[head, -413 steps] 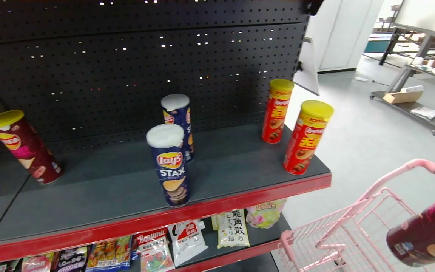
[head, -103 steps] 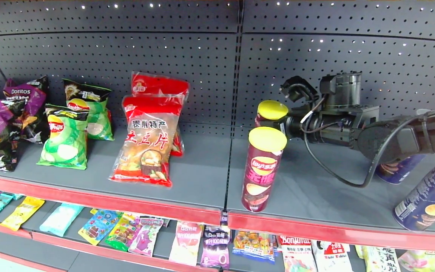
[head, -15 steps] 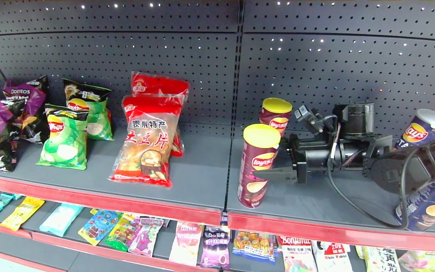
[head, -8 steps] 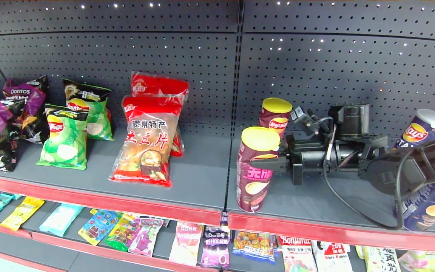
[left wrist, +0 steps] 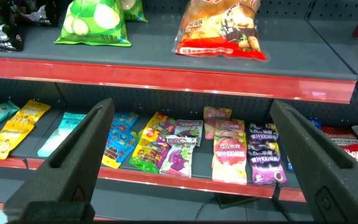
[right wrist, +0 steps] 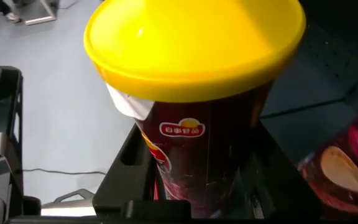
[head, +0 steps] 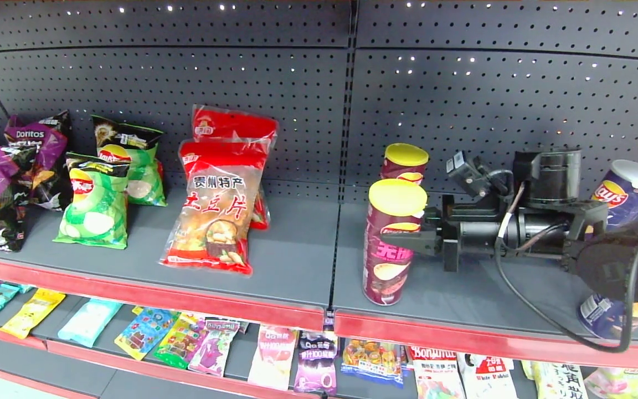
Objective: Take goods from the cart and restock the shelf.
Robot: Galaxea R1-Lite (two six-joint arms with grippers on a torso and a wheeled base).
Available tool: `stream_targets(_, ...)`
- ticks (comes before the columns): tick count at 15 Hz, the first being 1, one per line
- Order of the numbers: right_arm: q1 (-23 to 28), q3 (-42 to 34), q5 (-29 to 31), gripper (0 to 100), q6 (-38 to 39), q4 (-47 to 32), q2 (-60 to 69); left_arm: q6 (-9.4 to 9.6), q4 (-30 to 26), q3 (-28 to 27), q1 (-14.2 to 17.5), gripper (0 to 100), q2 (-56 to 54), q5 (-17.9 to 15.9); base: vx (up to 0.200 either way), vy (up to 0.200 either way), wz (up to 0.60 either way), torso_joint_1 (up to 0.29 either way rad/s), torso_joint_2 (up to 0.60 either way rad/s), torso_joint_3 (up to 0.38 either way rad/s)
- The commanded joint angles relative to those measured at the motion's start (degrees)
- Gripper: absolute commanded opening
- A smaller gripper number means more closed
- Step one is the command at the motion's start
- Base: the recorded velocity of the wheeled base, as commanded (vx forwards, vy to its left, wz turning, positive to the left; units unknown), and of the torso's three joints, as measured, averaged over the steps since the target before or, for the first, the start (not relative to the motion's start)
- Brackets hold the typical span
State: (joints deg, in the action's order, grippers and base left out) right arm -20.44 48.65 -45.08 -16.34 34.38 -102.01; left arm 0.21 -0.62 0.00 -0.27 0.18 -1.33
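Shifted rightward from half a second ago, tall maroon cardboard crisp can with yellow plastic lid (head: 394, 249) still stands upright on grey metal shelf (head: 291, 266) near its red front lip. Right gripper (head: 403, 239) comes in level from the can's right, clamped on its smooth round wall; long axis vertical. Left gripper (left wrist: 191, 104) hangs low, fingers apart, well away. The right arm is the nearer.

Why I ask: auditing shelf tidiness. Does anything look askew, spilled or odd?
Nothing stands out: the maroon chip can stands upright on the shelf, gripped by the right end effector; no spills or damage.
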Motion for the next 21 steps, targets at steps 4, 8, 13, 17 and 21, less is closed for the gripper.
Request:
stream_targets(4,3.92,-8.49,1.75,0,0.08,2.54,7.09,0.06,0.01,0.0,0.0,100,0.08,0.01,0.0,0.0,0.0,0.0,0.0,0.0)
stream_targets(8,4.8,-9.54,2.63,0,0.78,5.26,6.47,-0.03,0.01,0.0,0.0,100,0.08,0.01,0.0,0.0,0.0,0.0,0.0,0.0)
stream_targets(13,3.83,-10.77,3.16,0,3.42,5.79,7.09,-0.03,0.01,0.0,0.0,100,0.08,0.01,0.0,0.0,0.0,0.0,0.0,0.0)
stream_targets(17,1.11,-12.09,6.85,0,4.65,10.27,5.59,-0.03,0.01,0.0,0.0,100,0.08,0.01,0.0,0.0,0.0,0.0,0.0,0.0)
stream_targets(21,0.32,-12.35,8.69,0,5.79,10.45,5.24,-0.03,0.01,0.0,0.0,100,0.08,0.01,0.0,0.0,0.0,0.0,0.0,0.0)
